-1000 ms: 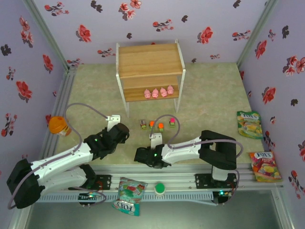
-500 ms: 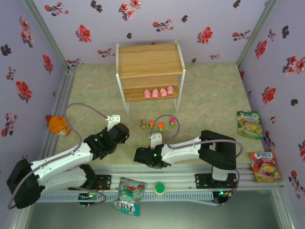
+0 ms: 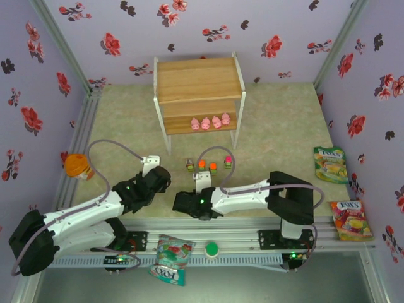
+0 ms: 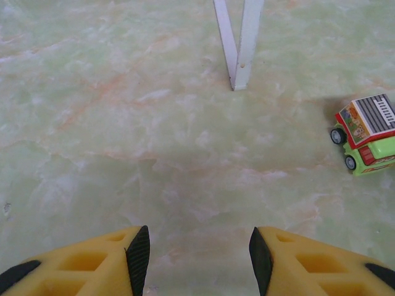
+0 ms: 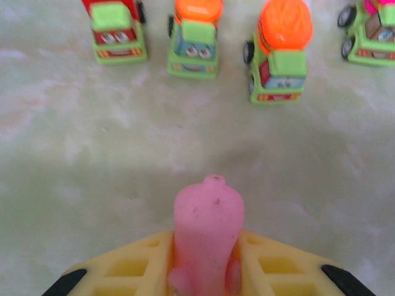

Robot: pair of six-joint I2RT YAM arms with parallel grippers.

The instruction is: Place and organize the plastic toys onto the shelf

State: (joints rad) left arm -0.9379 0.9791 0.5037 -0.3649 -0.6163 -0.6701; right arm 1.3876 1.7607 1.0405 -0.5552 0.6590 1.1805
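**Last pig in the jaws, shelf straight ahead beyond the cars**

The shelf [image 3: 199, 82] stands at the far middle of the table [image 3: 284, 126]. Its lower board is open toward the arms and roofed by the upper board.

The right gripper [image 5: 207, 262] is the nearer one for this job. It sits low over the table just short of the car row, clamped on a pink pig [image 5: 208, 225]. The pig sticks out lengthwise past the yellow fingers [image 5: 133, 268], its long axis aimed at the cars and the shelf behind them.

The left gripper [image 4: 199, 250] hovers off to the left, jaws partway apart with nothing between them. A white shelf leg [image 4: 239, 46] is ahead of it and a red-sided car [image 4: 367, 132] to its right.

The four toy cars [image 3: 207, 165] stand in a line on the table between the right gripper and the shelf front (squarely across the straight path). Four pigs [image 3: 210, 122] are lined up on the lower board, right of its middle, with bare wood to their left.

By my reading, the held pig must go forward and up over the cars. It then has to slip in low under the upper board and set down beside that row. The danger is clipping a car or the board edge on the way.
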